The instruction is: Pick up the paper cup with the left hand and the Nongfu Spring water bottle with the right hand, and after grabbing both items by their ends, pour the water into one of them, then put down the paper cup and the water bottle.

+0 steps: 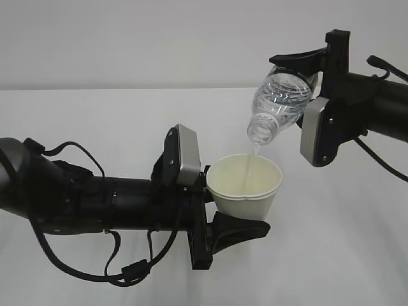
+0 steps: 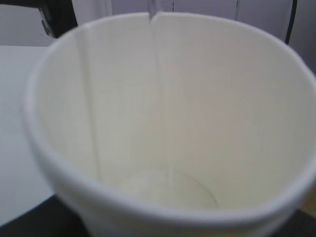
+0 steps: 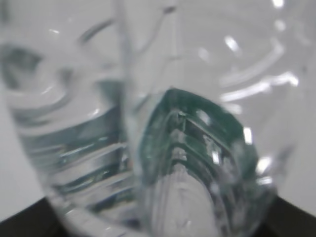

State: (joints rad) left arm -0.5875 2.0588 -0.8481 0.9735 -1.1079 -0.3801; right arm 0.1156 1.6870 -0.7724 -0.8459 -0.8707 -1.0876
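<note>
Outside, we hold the cup [image 1: 245, 185] in our left fingers [image 1: 220, 213] above the desk [image 1: 95, 115]; our right fingers [image 1: 305, 83] clasp the tipped bottle [image 1: 280, 102], and water [image 1: 254, 155] falls near the far rim, so a small drift would spill. Our left wrist shows the stream [image 2: 160, 89] hugging the wall. Our right wrist shows only blurred bottle [image 3: 148, 128]; a slip there could go unseen.

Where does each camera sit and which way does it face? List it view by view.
Exterior: high above the table, facing both arms; left claw holds the paper cup, right claw tips the bottle.
Left wrist: behind the cup, looking into the paper cup; hardly any arm shows.
Right wrist: pressed against the bottle; no arm shows clearly.
Shared: exterior and left wrist both show the water stream.
</note>
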